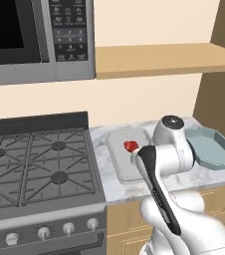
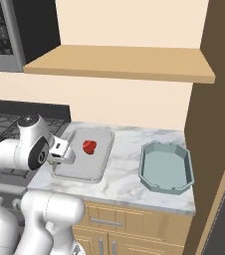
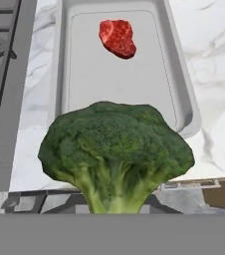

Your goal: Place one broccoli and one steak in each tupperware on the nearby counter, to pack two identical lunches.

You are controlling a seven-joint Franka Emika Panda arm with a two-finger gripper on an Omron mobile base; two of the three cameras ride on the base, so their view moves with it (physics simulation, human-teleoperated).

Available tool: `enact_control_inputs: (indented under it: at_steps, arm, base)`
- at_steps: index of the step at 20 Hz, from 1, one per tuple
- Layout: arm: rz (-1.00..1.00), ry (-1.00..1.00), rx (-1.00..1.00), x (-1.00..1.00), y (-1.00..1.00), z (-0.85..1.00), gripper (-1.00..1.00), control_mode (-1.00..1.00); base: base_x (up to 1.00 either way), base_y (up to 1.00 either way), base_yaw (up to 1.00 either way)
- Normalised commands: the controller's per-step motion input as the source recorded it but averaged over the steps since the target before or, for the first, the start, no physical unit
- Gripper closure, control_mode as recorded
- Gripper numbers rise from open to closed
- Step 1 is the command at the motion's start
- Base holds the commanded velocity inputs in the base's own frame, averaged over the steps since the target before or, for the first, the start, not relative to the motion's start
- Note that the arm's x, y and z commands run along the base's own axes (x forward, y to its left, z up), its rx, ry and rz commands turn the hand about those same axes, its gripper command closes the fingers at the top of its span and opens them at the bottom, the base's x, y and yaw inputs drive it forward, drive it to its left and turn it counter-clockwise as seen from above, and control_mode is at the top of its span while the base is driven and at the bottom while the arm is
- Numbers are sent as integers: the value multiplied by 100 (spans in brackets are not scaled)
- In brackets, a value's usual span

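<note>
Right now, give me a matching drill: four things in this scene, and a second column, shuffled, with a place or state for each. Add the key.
Things:
1. steak
2. broccoli
3. teal container
4. grey tray

Places or states:
A. empty, at the right end of the counter
B. held in the gripper, above the near edge of the tray
C. next to the stove, holds one red item
D. lies in the far part of the grey tray

Pairs: 1-D, 2-B, 3-A, 4-C
</note>
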Motion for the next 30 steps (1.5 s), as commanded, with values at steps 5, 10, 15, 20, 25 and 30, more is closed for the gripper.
enact_control_inputs:
  at_steps: [5, 10, 15, 20, 25, 30]
  arm:
    - [0, 0, 1, 58, 5, -24, 100, -100]
    - [0, 0, 0, 50, 1, -27, 100, -100]
    - [0, 4, 0, 32, 2, -29, 100, -100]
    - [0, 5, 0, 31, 0, -25, 100, -100]
    - [0, 5, 0, 31, 0, -24, 100, -100]
    - [0, 4, 0, 30, 0, -26, 100, -100]
  base:
    - [0, 0, 0]
    - [0, 0, 0]
    - [0, 0, 0]
    - [0, 0, 0]
    - [0, 0, 0]
    - [0, 0, 0]
